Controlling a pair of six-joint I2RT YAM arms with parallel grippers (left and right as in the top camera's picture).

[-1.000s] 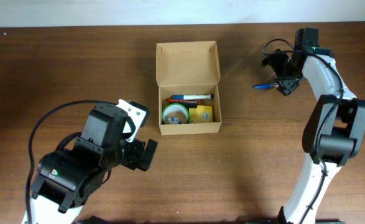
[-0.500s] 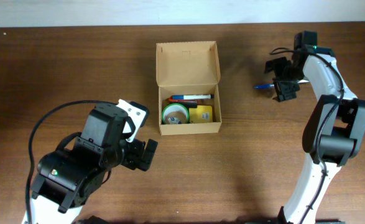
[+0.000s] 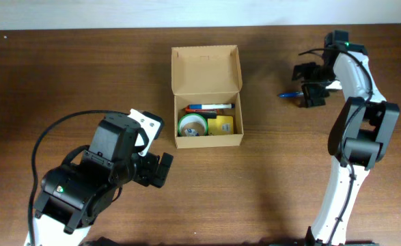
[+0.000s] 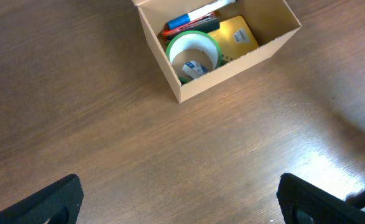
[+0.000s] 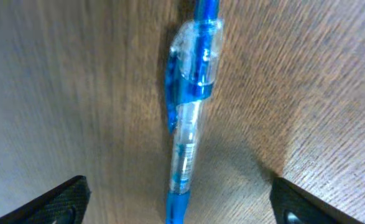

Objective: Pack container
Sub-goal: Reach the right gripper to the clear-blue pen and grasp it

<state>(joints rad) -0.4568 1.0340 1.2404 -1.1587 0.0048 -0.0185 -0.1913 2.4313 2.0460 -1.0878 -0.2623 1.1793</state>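
Reading the overhead view first, we find the box (image 3: 206, 68) at the upper centre of the frame. It stands on the table (image 3: 70, 75) with its lid flap folded back toward the top edge. At least five items lie inside, among them a red one, a black one, a roll of tape (image 3: 192, 126) at the lower left of the compartment, a yellow item (image 3: 223, 125) just beside it, and a marker (image 3: 209, 107) lying across above both. A blue pen (image 3: 287, 94) lies on the bare wood at upper right, well apart from the box. The right gripper (image 3: 309, 86) hangs just beside the pen's right end.

In the left wrist view, the box occupies the upper centre and shows the same items. The left gripper (image 4: 182, 202) appears only as two dark fingers at the lower corners. Its jaws are spread wide, hold nothing, and sit well apart from the box.

In the right wrist view, the pen runs up the middle of the frame. The right fingers (image 5: 51, 202) show at both lower corners. The jaws are spread on either side of the pen and do not touch it.

We judge packing to be partly done: at least five items are in, and the pen is not yet grasped. What is left is to grasp it, carry it over, release it, and probably close the lid.
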